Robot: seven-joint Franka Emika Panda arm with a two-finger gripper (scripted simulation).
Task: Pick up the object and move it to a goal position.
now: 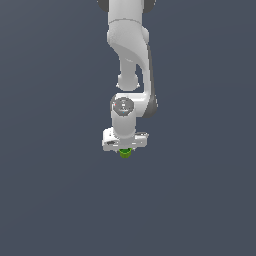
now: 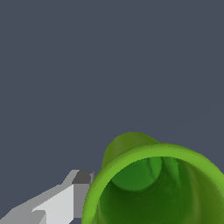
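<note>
Here your hand (image 1: pixel 125 148) points down with the green cup (image 1: pixel 125 153) poking out just beneath it. In the wrist view one finger (image 2: pixel 65 201) touches the cup's rim (image 2: pixel 144 155); you cannot tell whether it is clamped.

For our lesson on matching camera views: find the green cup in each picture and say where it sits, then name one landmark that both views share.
Exterior view: the green cup peeks out just beneath the white gripper, near the picture's centre.
Wrist view: the green cup is very close and fills one lower corner, its hollow facing the camera.
Shared landmark: the gripper itself; one finger shows beside the cup's rim.
</note>
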